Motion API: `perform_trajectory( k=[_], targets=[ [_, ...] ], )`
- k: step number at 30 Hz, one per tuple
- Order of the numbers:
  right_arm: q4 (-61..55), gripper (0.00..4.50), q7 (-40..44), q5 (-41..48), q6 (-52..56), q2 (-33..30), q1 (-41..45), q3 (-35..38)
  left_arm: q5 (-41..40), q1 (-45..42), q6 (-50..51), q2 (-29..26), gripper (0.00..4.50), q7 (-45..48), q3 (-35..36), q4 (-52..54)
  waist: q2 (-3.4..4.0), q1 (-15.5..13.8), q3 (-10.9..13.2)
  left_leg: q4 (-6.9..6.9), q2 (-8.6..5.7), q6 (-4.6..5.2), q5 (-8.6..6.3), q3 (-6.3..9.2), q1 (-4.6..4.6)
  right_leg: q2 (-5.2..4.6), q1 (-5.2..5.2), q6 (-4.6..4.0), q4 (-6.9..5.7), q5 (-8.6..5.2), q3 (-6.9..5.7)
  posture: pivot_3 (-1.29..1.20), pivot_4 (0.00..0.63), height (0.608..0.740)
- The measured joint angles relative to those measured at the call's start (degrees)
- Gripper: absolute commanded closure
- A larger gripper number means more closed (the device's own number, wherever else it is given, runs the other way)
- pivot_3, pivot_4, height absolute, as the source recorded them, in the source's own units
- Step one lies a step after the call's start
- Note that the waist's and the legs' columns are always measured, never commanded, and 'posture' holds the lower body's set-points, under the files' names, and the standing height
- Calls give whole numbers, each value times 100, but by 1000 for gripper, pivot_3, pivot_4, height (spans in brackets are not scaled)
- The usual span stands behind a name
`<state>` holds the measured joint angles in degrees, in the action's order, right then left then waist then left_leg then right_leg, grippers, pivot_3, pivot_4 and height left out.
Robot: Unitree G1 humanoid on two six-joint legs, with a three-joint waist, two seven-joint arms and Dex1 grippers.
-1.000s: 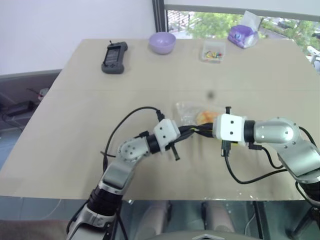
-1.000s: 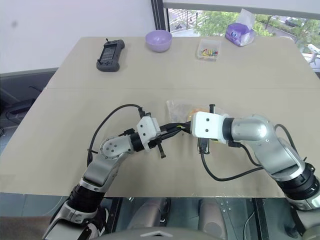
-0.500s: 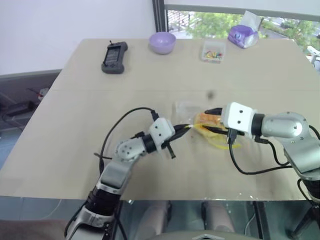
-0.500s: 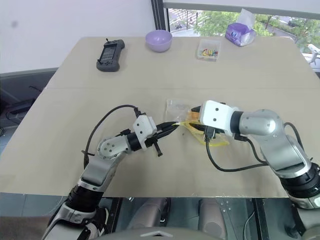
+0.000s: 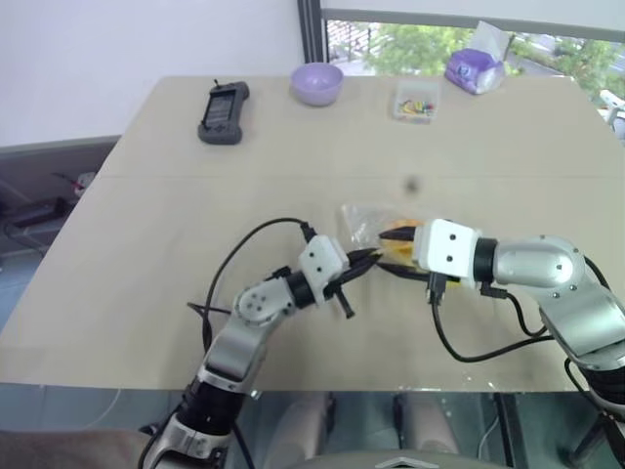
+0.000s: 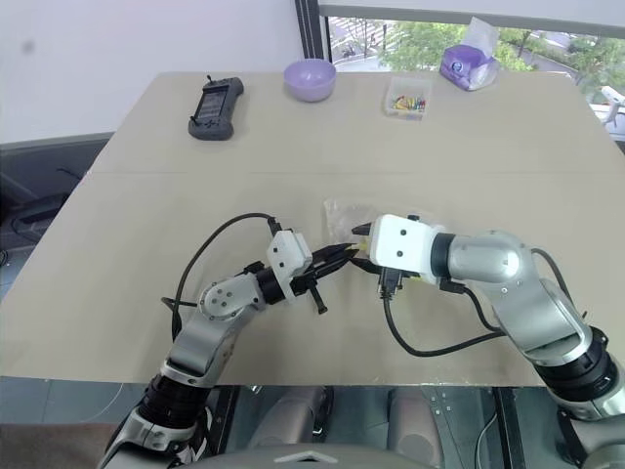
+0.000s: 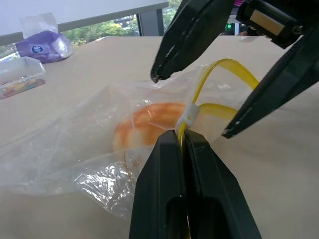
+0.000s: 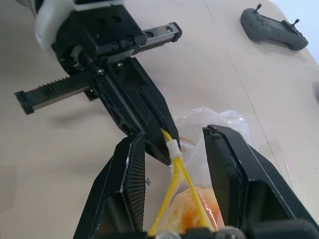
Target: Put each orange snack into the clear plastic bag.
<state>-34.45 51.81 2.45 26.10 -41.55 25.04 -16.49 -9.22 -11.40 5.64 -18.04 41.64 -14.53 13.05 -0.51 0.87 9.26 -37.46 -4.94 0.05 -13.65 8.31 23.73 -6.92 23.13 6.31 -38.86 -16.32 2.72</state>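
The clear plastic bag (image 7: 75, 144) lies on the table in front of me with the orange snack (image 7: 149, 122) inside it. My left gripper (image 7: 182, 137) is shut on the bag's yellow seal strip (image 8: 175, 172), just below its white slider. My right gripper (image 8: 173, 133) faces it, open, one finger on each side of the strip and of the left gripper's tip, neither visibly touching the strip. In the head views both grippers meet at the bag's near edge (image 5: 376, 256).
At the table's far side stand a black controller (image 5: 224, 112), a purple bowl (image 5: 317, 82), a small clear box of coloured bits (image 5: 417, 101) and a purple wrapped pack (image 5: 475, 68). The table's front edge runs just below my arms.
My right gripper has opened. It swung out to the right half a second ago and has come back next to the left gripper, which still pinches the strip.
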Motion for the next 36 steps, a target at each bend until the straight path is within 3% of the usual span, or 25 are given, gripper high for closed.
perform_trajectory(
  k=[9,13,15,16,27,32,36],
  targets=[
    [101,2484,41,-195,-135,-68,-1,-152,78,182,-100,-155,4500,41,-11,211,0,-5,0,0,0,0,0,0,0,0,0,0,1,0,-1,0,150,740],
    [184,3442,71,-208,-205,-67,0,-165,113,234,-110,-175,4500,36,-11,218,0,-5,0,0,0,0,0,0,0,0,0,0,0,0,0,0,150,740],
    [203,4361,138,-199,-268,-61,1,-169,117,244,-111,-176,4500,-5,-9,233,0,-4,0,0,0,0,0,0,0,0,0,0,1,0,0,0,150,740],
    [205,4442,162,-197,-276,-61,1,-177,118,248,-111,-174,4500,-35,2,246,0,-3,0,0,0,0,0,1,0,0,0,0,1,0,0,0,150,740],
    [296,4442,250,-209,-387,10,34,-182,124,281,-107,-205,4500,-83,24,295,0,-5,0,0,0,0,0,0,0,0,0,0,1,0,0,0,150,740],
    [319,2959,284,-262,-392,5,64,-270,127,281,-106,-204,4500,-80,9,318,0,-5,0,0,0,0,0,1,0,0,0,0,1,0,-1,0,150,740],
    [336,2959,280,-298,-392,13,65,-282,126,281,-106,-201,4500,-80,-20,334,0,-5,0,0,0,0,0,0,0,0,0,0,1,0,0,0,150,740]
  ],
)
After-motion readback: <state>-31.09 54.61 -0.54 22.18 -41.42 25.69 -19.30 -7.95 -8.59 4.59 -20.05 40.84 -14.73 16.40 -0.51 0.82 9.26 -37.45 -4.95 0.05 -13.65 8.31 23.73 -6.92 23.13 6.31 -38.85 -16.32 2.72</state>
